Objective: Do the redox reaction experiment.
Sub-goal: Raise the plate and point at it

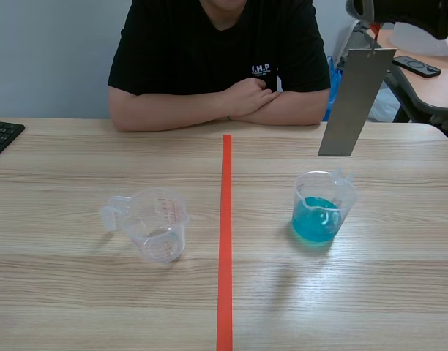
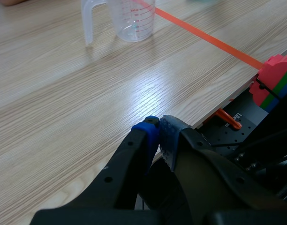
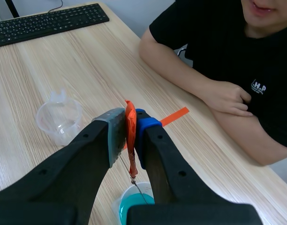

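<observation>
A grey metal plate (image 1: 356, 102) hangs tilted on a wire from an orange strip (image 3: 130, 140). My right gripper (image 3: 129, 117) is shut on that strip, high at the back right (image 1: 374, 25). The plate's lower end is above and slightly behind a clear beaker of blue liquid (image 1: 323, 208), which shows under the right gripper (image 3: 129, 206). An empty clear measuring beaker (image 1: 157, 223) stands left of the red tape line, ahead of my left gripper (image 2: 158, 125). The left gripper is shut on nothing, low over the table's near edge. The scene view does not show it.
A person across the table rests folded arms (image 1: 231, 102) on the far edge. A black keyboard (image 1: 1, 135) lies at the far left. A red tape line (image 1: 225, 241) splits the table. A side desk with a remote (image 1: 416, 66) stands at the back right.
</observation>
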Controlling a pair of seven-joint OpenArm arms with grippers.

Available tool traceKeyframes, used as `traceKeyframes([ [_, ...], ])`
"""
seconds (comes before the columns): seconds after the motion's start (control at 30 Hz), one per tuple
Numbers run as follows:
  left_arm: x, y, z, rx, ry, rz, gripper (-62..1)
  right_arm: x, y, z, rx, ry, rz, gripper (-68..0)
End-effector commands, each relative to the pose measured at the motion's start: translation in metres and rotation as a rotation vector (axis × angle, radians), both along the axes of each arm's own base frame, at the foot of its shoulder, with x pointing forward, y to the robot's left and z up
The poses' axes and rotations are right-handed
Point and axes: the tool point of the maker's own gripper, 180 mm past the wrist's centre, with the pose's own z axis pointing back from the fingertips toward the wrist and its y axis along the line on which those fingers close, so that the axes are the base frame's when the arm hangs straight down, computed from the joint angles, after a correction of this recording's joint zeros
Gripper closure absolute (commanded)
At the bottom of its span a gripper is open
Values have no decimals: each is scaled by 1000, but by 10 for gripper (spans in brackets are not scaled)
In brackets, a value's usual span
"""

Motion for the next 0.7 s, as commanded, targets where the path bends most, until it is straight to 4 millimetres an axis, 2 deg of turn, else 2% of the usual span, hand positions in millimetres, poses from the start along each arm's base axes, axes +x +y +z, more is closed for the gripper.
traceKeyframes([
  [0.0,4,3,7,-1,-28,-1,-29,1,-2,14,19,-32,-5,-15],
  [0.5,5,4,8,-5,-35,-1,-29,-1,0,17,38,-30,6,-15],
  [0.67,17,10,18,-4,-73,-20,-29,-1,0,17,38,-30,6,-15],
])
